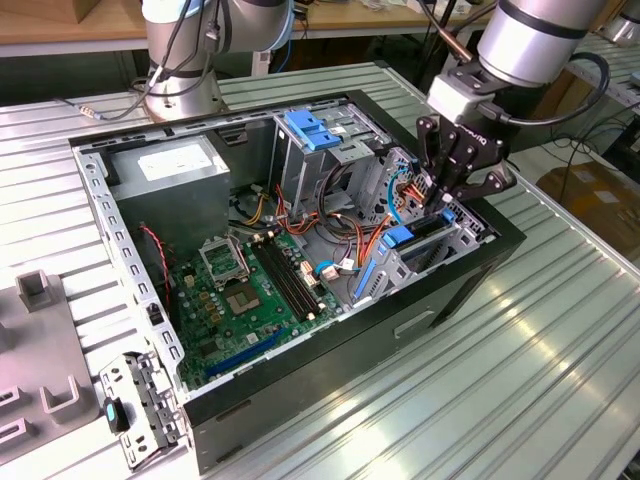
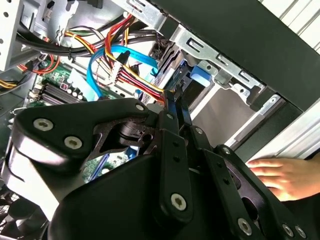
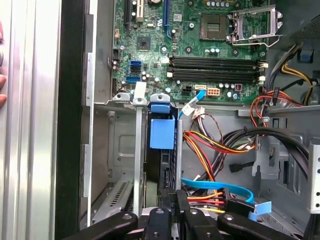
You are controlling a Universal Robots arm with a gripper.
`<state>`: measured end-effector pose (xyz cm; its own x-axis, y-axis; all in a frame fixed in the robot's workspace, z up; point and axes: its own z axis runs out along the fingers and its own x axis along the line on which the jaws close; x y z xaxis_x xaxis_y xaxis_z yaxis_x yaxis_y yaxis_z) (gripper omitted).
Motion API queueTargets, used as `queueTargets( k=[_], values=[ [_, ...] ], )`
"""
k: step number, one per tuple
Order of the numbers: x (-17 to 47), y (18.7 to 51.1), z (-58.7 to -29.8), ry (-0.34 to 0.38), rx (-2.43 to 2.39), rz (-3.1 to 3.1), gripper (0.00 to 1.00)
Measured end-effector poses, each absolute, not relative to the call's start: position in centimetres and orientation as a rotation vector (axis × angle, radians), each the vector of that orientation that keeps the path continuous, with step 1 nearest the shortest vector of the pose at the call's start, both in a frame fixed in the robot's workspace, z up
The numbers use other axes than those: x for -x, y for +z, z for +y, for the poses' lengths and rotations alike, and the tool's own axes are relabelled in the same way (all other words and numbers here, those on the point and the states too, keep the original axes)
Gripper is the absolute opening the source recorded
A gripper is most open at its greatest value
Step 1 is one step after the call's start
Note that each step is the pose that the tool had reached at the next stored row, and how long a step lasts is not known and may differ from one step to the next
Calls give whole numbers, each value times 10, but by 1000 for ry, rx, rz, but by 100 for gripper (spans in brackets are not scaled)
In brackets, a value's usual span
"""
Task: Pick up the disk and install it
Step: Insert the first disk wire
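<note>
The disk [image 3: 161,150] stands on edge in the drive cage [image 3: 122,135] at the front of the open computer case [image 1: 420,310]. Its blue carrier tab [image 3: 162,131] faces the motherboard. In the exterior view the tab [image 1: 398,238] shows at the top of the cage on the exterior view's right. My gripper [image 1: 442,200] reaches down into the cage right over the disk's far end, with the black fingers [image 3: 174,205] pressed close together. In the second wrist view my gripper [image 2: 175,100] is shut, just short of the blue carrier [image 2: 200,75]. Whether it touches the disk is hidden.
Red, yellow and blue cables [image 3: 220,145] crowd the space beside the cage. A light-blue slotted bracket [image 1: 315,130], a grey power supply [image 1: 170,170] and the green motherboard [image 1: 240,290] fill the case. A person's hand [image 2: 280,172] rests on the table outside the case wall.
</note>
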<state>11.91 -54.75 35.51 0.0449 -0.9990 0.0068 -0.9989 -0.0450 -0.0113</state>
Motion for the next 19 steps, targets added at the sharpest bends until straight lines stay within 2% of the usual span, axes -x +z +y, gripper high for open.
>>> queueTargets(
  k=[19],
  values=[
    [-119,347,-551,-22,2282,2158,16]
  ],
)
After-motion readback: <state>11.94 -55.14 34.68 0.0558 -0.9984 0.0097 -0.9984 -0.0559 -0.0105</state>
